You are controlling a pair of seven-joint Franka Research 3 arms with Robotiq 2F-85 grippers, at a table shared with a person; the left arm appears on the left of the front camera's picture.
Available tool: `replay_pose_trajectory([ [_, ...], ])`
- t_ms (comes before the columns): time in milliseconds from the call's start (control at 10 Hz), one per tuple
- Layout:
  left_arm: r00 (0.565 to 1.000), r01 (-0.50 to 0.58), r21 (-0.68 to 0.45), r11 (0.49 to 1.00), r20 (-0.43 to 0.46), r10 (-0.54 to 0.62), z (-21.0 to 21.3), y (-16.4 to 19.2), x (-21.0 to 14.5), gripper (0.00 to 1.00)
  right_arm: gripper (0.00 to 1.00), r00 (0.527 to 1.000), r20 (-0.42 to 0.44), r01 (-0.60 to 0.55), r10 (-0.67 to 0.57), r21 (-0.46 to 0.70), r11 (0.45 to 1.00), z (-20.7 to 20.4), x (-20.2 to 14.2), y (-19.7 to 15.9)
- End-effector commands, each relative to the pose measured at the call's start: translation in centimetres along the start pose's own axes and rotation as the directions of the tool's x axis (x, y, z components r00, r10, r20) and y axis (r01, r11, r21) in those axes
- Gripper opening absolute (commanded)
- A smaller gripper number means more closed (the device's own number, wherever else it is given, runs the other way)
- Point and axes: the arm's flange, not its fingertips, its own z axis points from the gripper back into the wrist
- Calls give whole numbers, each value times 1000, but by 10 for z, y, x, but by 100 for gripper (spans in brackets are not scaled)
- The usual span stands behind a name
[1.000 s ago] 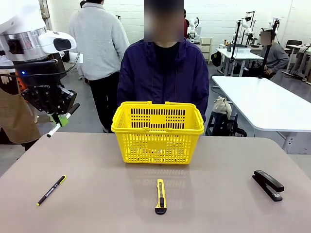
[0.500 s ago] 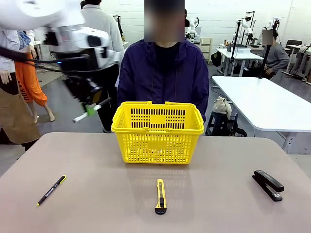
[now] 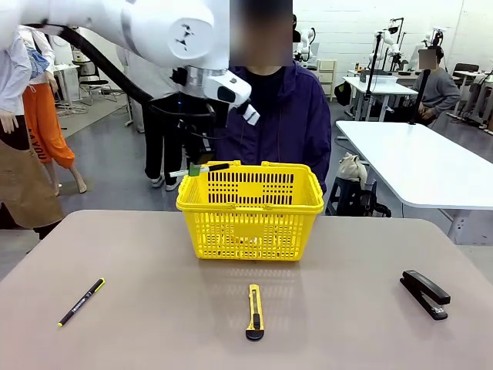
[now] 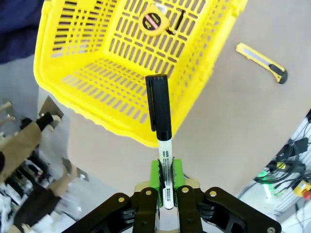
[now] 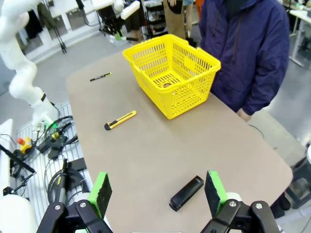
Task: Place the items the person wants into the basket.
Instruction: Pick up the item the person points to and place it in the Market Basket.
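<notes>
My left gripper (image 3: 194,170) is shut on the slim white marker (image 3: 214,166), holding it level above the back left corner of the yellow basket (image 3: 250,223). In the left wrist view the marker (image 4: 160,116) sticks out from the gripper (image 4: 166,177), its black cap over the basket's rim (image 4: 97,116). A round yellow-black tape measure (image 4: 152,23) lies on the basket floor. The yellow-black utility knife (image 3: 254,311) lies on the table in front of the basket. The person (image 3: 262,116) stands behind the basket. My right gripper (image 5: 158,191) hangs open high above the table.
A thin black pen (image 3: 81,301) lies near the table's front left. A black stapler (image 3: 425,293) sits at the right; from the right wrist the stapler (image 5: 186,192) is just below the gripper. Other people stand in the background.
My left arm has swung from the far left over to the basket, carrying the marker with it. Nothing on the table has moved.
</notes>
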Motion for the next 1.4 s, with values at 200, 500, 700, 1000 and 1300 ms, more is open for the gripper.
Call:
replay_pose_trajectory([
  [200,990,87,-61,994,112,-80,-26,3,35,11,100,999,37,-13,12,6,1000,-1,0,-1],
  [500,987,58,-65,996,153,-47,-42,5,47,11,100,999,37,-13,12,6,1000,-1,0,-1],
  [700,991,63,-59,996,126,-55,-43,3,50,11,100,999,37,-13,12,6,1000,-1,0,-1],
  [1000,991,63,-59,996,126,-55,-43,3,50,11,100,999,37,-13,12,6,1000,-1,0,-1],
  [1300,991,63,-59,996,126,-55,-43,3,50,11,100,999,37,-13,12,6,1000,-1,0,-1],
])
